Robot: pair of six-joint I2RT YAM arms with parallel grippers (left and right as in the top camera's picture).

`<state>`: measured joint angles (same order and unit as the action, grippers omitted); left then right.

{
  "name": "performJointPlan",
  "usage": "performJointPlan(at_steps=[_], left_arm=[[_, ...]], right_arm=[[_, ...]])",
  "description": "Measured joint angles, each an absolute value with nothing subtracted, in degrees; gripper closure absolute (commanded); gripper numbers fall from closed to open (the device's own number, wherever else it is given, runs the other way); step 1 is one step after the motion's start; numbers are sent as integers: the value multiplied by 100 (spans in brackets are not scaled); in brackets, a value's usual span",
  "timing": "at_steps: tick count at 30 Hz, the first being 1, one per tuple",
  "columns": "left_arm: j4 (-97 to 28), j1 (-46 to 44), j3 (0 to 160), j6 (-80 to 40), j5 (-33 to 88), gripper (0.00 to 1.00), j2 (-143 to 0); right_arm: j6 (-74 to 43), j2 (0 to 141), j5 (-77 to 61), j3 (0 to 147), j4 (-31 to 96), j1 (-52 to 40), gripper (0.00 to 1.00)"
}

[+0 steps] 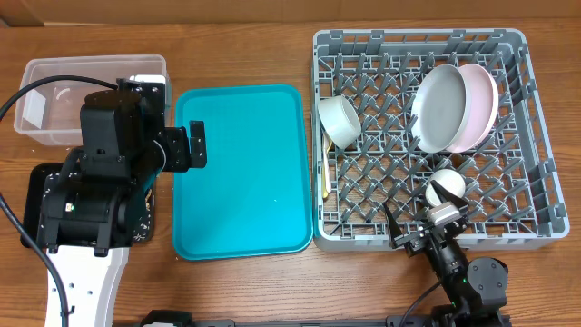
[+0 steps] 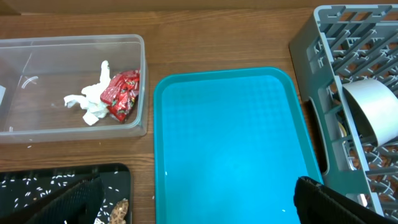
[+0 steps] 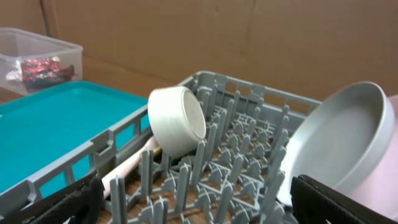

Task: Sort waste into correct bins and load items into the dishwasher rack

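The dishwasher rack holds a small grey bowl on its side, a grey plate leaning on a pinkish-white plate, a white cup and a yellow utensil handle at its left wall. The black tray carries rice grains and a brown scrap. My left gripper is open and empty between that tray and the teal tray. My right gripper is open and empty over the rack's front edge, facing the bowl and grey plate.
The clear tub at the back left holds a crumpled tissue and a red wrapper. A few stray grains lie on the teal tray. The left arm's body covers most of the black tray from above.
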<state>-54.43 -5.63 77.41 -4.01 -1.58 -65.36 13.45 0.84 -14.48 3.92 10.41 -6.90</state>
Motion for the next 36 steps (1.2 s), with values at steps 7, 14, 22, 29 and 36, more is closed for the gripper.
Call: performJointPlan(at_steps=[7,14,22,29,36], left_arm=[[-5446,-563,7741,-401,-158,0,-6536],[-5443,-563,7741,-401,-158,0,-6536],[-5443,-563,7741,-401,-158,0,-6536],[-5443,-563,7741,-401,-158,0,-6536],[-5531,-563,7736,-399,-204,0,-6493]], right_arm=[[1352,84,-1557,139,386,-692,0],[1350,84,-1573,110,379,-705,0],[1352,84,-1592,106,379,-714,0],[1354,84,-1612,106,379,-714,0],[1354,84,-1612,106,381,-714,0]])
